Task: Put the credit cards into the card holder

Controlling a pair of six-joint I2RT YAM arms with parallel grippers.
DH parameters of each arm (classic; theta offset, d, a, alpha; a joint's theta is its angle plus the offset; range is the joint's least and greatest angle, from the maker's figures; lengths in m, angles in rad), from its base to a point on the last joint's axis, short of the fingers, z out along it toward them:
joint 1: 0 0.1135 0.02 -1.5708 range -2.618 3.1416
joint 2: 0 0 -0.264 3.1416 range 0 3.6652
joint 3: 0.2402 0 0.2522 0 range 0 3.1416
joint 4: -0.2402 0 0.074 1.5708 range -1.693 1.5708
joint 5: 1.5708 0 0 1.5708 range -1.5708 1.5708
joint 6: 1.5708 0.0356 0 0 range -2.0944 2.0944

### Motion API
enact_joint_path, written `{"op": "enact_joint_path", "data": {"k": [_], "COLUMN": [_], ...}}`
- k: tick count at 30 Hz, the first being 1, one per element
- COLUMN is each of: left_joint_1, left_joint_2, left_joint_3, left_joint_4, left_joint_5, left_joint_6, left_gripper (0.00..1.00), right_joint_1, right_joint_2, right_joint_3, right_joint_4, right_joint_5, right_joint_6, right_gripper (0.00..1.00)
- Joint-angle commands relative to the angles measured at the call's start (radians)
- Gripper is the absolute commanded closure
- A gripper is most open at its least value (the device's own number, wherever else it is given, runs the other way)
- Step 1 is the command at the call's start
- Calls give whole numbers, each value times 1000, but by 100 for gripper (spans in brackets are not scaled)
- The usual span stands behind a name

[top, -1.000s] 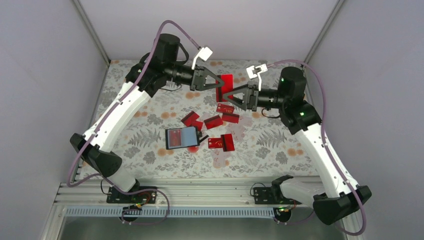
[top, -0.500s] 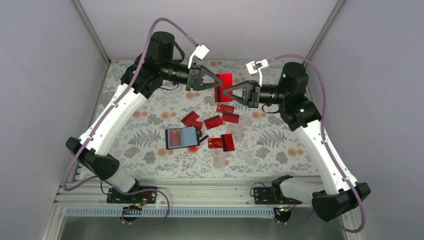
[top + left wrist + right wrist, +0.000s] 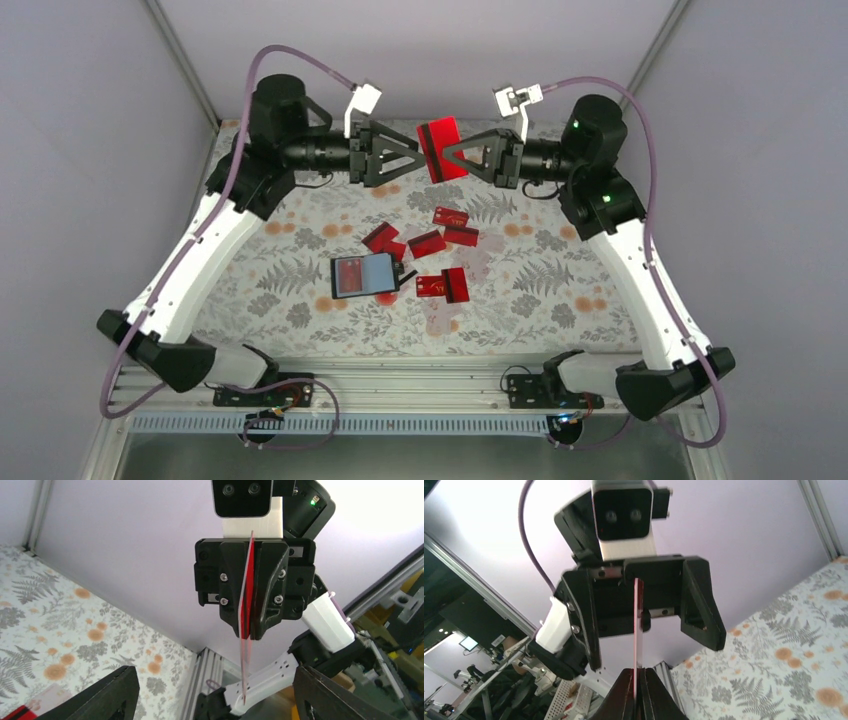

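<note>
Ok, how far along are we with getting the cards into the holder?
Early on. Done: one card in; the card holder lies on the table with a red card showing in its left pocket. In hand: the right pincer is shut on one red card, raised mid-air, the left pincer open beside it. Left: that card plus several loose cards around the holder.

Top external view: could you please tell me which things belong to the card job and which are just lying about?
Job: red card held aloft by the shut right tool; open left tool beside it; loose cards lying flat; card holder.
Lying about: floral table cover; purple cables.
</note>
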Motion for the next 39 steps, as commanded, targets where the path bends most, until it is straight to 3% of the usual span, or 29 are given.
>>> {"op": "enact_joint_path", "data": {"k": [1, 9, 16, 20, 25, 26, 30, 37, 39], "left_joint_1": [13, 13, 12, 12, 13, 13, 13, 13, 13], "left_joint_2": [-79, -111, -91, -90, -97, -99, -103, -82, -78], "left_joint_3": [-86, -143, -149, -154, -169, -180, -205, -201, -203], "left_joint_4": [233, 405, 458, 472, 499, 519, 569, 649, 669], "left_joint_5": [-39, -54, -67, -70, -100, -106, -124, -129, -131], "left_joint_6": [-134, -217, -248, -259, -305, -323, -367, -414, -427], "left_gripper": [25, 45, 80, 81, 62, 63, 84, 85, 96], "right_joint_1": [27, 79, 115, 121, 123, 123, 125, 133, 133], "right_joint_2": [55, 123, 138, 134, 136, 141, 157, 170, 169], "right_joint_3": [106, 209, 216, 214, 196, 198, 222, 224, 222], "right_joint_4": [60, 94, 127, 154, 245, 258, 267, 263, 263], "right_joint_5": [2, 31, 82, 139, 207, 216, 230, 231, 239], "right_joint_6": [50, 82, 102, 126, 215, 226, 235, 232, 232], "right_gripper": [96, 96, 96, 96, 96, 96, 96, 96, 96]}}
